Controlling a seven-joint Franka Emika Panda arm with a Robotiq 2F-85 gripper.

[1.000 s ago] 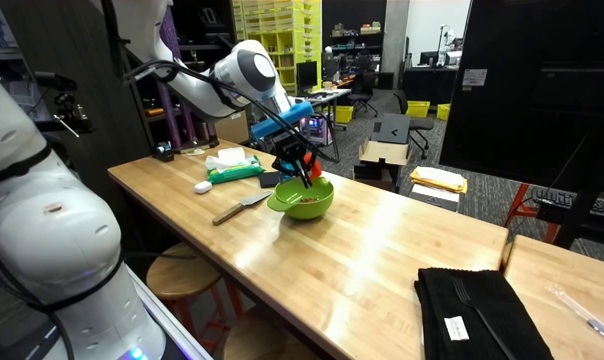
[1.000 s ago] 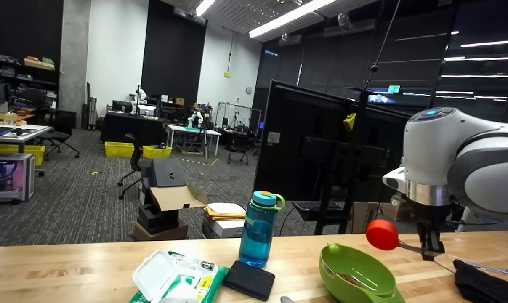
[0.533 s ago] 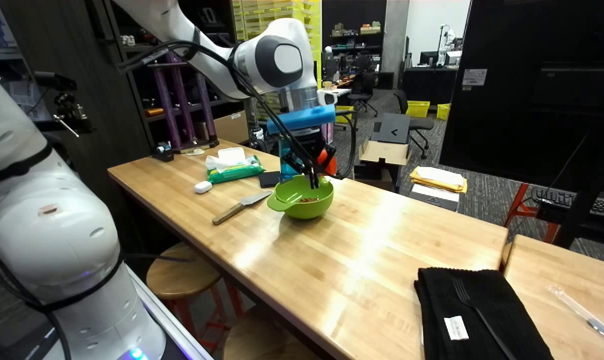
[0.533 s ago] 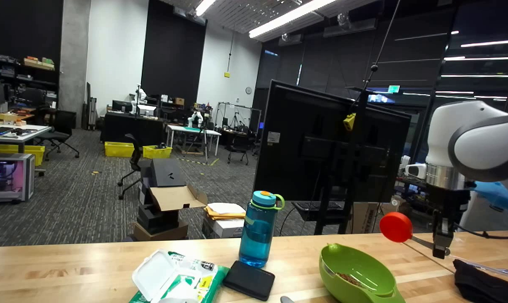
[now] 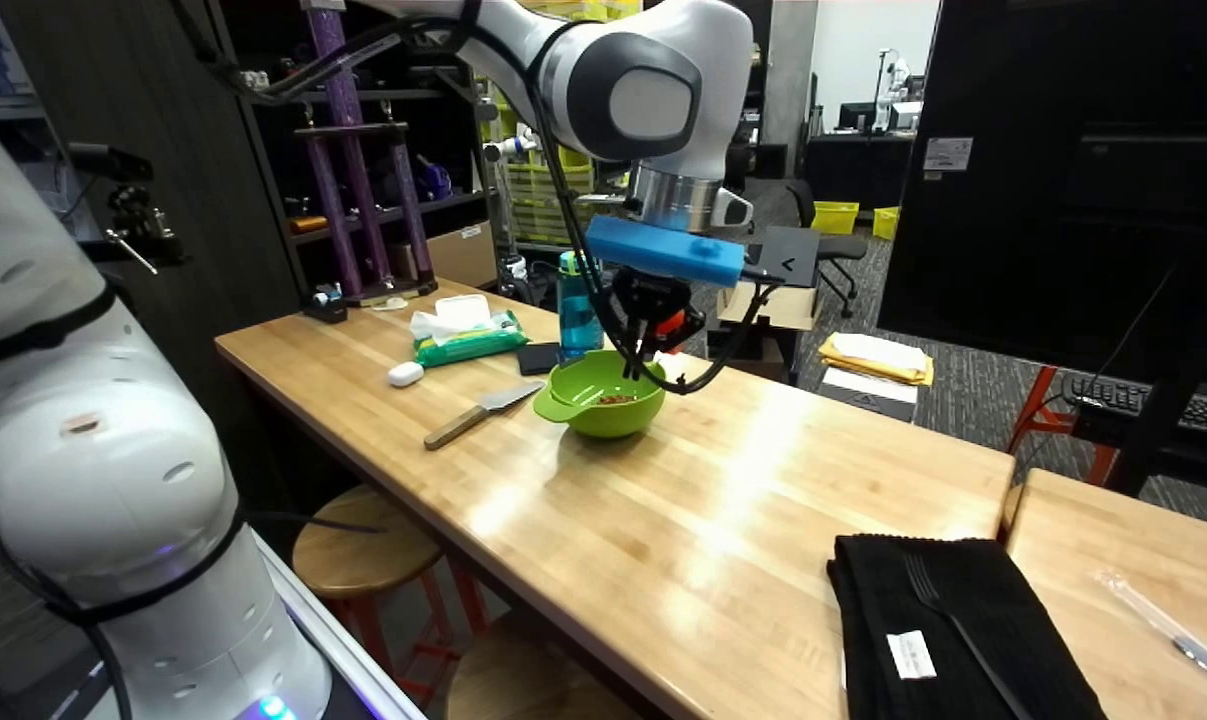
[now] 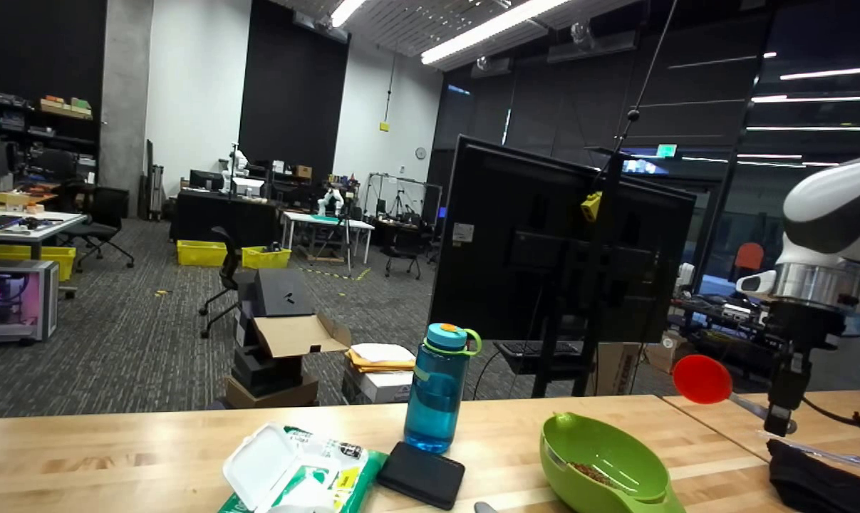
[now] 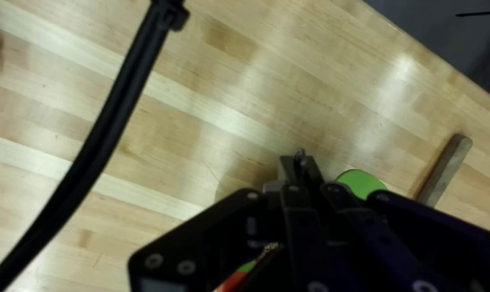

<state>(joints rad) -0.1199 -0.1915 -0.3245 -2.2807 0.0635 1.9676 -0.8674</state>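
End effector [image 6: 779, 419] clamped on red scoop [image 6: 702, 378], green bowl [image 5: 615, 421] nearby, wipes pack [image 6: 345, 462] with illegible print

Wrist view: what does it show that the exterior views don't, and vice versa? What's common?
Only the wrist view: a close, top-down look at the black two-fingered gripper, shut on the metal handle of a round red scoop.

Only the exterior views: the white robot arm, a translucent blue bottle, a green-and-white wipes packet and a flat black rectangular case.

Both: the gripper, the scoop, a green plastic bowl and the pale wooden table; the wrist view catches just parts of scoop and bowl.
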